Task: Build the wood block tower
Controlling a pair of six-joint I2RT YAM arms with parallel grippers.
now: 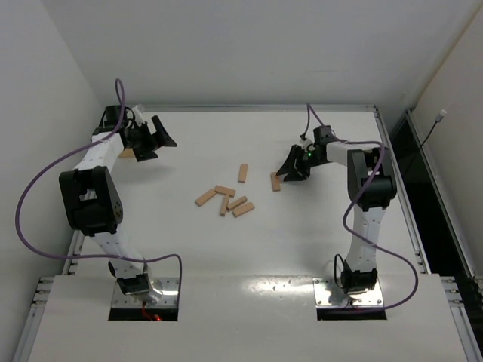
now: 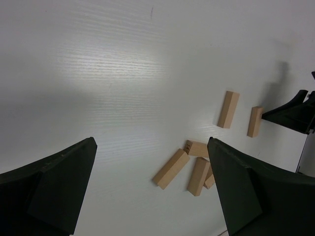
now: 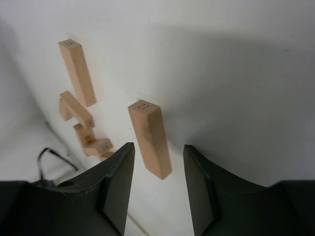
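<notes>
A white table [image 1: 226, 256] is seen under both arms, and purple cables [image 1: 26, 196] are looped from each of them. Just behind the left gripper [image 2: 151, 141] a small tan-orange thing [image 1: 126, 154] is partly hidden by the arm; what it is cannot be told.

The right gripper [image 1: 285, 173] is held low over the table, with the arm folded at the elbow and the fingers [image 3: 115, 182] pointed down and forward. The jaws are parted. Between them one of the wood blocks, the block marked 12 [image 3: 150, 139], is lying flat and lengthwise, with a narrow gap visible on each side, so it is not clamped. Ahead of the fingertips a lone block [image 3: 77, 73] is laid flat, near but apart. Further ahead and to one side, a loose cluster [image 1: 226, 200] of several blocks is scattered, some touching or leaning on one another.

The left gripper is raised at the far-left part of the table, the arm bent upward at the elbow. Its jaws are spread wide and nothing is held. All the blocks are set well ahead of it.

The blocks are shown as plain light-tan bars with square ends and straight edges, all alike, and a number is printed on the end face. No block has yet been stacked into a column.
</notes>
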